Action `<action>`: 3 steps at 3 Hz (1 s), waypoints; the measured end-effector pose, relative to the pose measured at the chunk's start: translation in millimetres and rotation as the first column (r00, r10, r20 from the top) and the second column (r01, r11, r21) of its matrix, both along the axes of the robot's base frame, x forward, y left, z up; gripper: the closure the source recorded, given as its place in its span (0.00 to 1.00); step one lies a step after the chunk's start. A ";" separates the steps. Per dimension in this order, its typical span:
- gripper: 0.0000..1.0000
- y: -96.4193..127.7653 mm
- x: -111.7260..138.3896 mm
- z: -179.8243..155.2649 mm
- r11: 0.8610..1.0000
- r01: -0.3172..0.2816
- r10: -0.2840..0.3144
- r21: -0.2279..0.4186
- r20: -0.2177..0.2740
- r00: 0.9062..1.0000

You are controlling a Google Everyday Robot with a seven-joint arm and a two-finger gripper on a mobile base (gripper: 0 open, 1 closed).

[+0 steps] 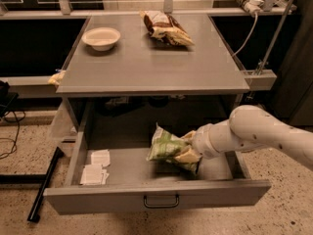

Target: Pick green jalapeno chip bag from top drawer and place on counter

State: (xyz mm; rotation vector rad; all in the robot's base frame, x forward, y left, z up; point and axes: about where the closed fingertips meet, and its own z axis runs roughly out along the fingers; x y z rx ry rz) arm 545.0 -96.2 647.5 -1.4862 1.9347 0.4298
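Observation:
The green jalapeno chip bag (166,146) is crinkled, light green and white, and sits lifted a little inside the open top drawer (156,195). My gripper (190,150) reaches in from the right on a white arm and is shut on the bag's right side. Its fingers are plainly visible on the bag. The grey counter (151,62) lies above the drawer. The drawer's dark loop handle (161,200) is at front centre.
A cream bowl (101,37) stands at the counter's back left. A brown-and-cream chip bag (166,28) lies at the back centre. Two white packets (95,168) lie at the drawer's left. A cable and post stand at the right (261,38).

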 end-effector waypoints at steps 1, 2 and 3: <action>1.00 -12.6 -6.5 37.6 0.999 -0.030 0.030 0.037 0.016 0.999; 1.00 -28.7 -9.9 88.8 0.996 -0.076 0.075 0.045 0.035 0.997; 1.00 -39.2 -2.9 158.0 0.995 -0.094 0.089 0.041 0.112 0.990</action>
